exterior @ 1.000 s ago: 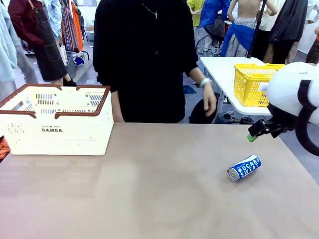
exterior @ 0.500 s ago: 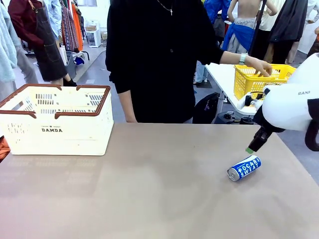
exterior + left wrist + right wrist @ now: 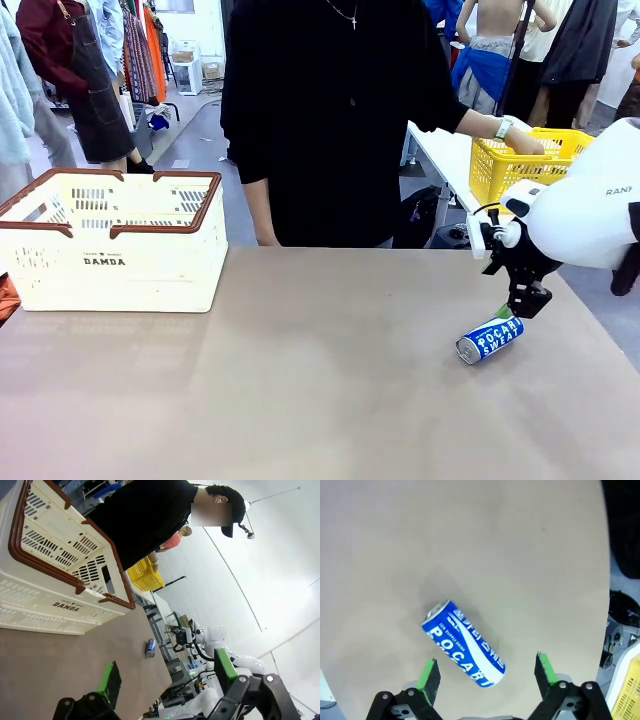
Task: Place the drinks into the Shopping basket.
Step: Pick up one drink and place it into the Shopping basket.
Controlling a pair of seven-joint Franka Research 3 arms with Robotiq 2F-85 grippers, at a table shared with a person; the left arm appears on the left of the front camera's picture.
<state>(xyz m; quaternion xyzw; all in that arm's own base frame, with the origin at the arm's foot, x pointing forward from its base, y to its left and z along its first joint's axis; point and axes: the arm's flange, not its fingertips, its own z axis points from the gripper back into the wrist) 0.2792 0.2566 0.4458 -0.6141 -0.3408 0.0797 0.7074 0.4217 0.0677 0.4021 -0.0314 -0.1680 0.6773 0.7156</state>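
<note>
A blue-and-white Pocari Sweat can [image 3: 490, 338] lies on its side at the right of the brown tabletop [image 3: 300, 390], well apart from the cream-white DAMDA shopping basket [image 3: 150, 270] standing at the far left. The right gripper [image 3: 486, 671] hangs just above the can, jaws spread wide, gripping nothing. The left gripper [image 3: 166, 672], also wide open and empty, hangs near the basket.

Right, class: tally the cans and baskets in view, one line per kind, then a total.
Cans: 1, the blue and white can
Baskets: 2, the cream-white basket and the yellow basket
Total: 3
</note>
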